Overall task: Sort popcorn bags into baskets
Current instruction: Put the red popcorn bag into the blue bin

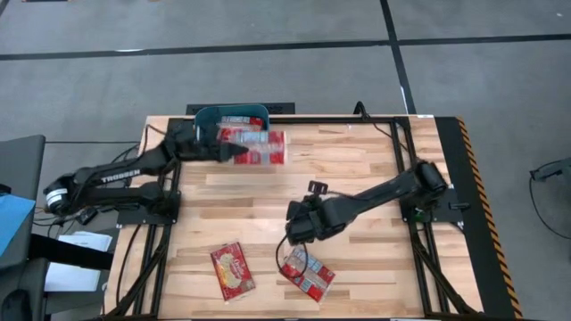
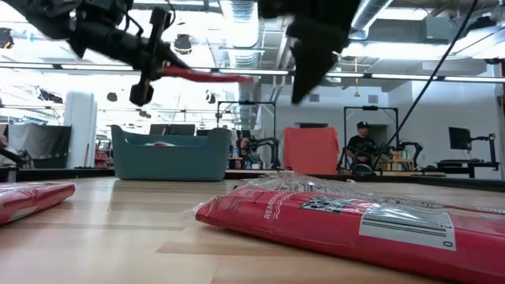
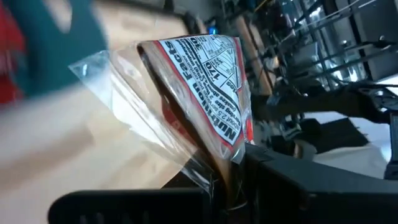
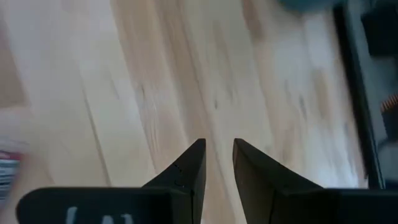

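The teal bin point(image 1: 234, 114) point(image 2: 175, 154) stands at the table's far edge, and something red shows inside it. My left gripper point(image 1: 219, 150) point(image 2: 158, 69) is shut on a red popcorn bag point(image 1: 260, 148) point(image 2: 207, 76) point(image 3: 208, 81), carried in the air just near-right of the bin. My right gripper point(image 1: 299, 230) point(image 4: 217, 149) hovers over the table's near middle, open by a narrow gap with nothing between its fingers. Two more red bags lie flat near the near edge, one point(image 1: 308, 275) point(image 2: 355, 225) just below my right gripper and one point(image 1: 232, 270) point(image 2: 31, 197) to its left. My left gripper pinches the bag between its two fingers at one end, on the clear wrapper edge point(image 3: 214, 171), coming level from the table's left. The bag is lifted clear and sticks out roughly level past the fingers, its nutrition-label side point(image 3: 214, 74) facing the wrist camera.
Bare wood spreads over the table's middle and right point(image 1: 375, 169). Dark frame rails point(image 1: 406, 134) run along the table's sides. Beyond the far edge are other workstations and a person point(image 2: 363, 146).
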`<action>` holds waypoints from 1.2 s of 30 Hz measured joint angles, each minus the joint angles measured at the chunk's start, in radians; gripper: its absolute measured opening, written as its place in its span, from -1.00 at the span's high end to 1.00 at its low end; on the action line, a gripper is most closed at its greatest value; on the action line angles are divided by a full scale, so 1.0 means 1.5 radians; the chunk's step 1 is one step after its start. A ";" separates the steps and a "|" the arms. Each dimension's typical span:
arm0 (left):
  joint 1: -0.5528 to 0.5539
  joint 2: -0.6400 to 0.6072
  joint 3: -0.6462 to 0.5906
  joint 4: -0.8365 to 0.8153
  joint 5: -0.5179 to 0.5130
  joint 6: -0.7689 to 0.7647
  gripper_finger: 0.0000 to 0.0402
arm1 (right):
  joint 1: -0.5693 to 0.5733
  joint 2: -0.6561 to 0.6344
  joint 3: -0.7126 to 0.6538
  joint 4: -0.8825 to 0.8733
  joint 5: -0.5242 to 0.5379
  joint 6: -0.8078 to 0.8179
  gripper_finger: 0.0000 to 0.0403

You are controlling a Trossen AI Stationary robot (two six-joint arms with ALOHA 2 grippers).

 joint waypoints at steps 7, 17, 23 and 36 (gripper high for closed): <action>0.103 0.033 0.179 -0.207 -0.040 0.192 0.97 | -0.025 -0.151 0.000 0.031 0.000 -0.099 0.47; 0.302 0.073 0.220 -0.361 0.041 0.256 0.96 | -0.038 -0.379 -0.141 0.058 0.030 -0.003 0.47; 0.374 0.083 0.164 -0.326 0.082 0.248 0.96 | -0.024 -0.435 -0.267 0.147 0.065 0.027 0.47; 0.414 0.211 0.148 -0.255 0.140 0.233 0.96 | -0.024 -0.392 -0.296 0.169 0.062 0.036 0.47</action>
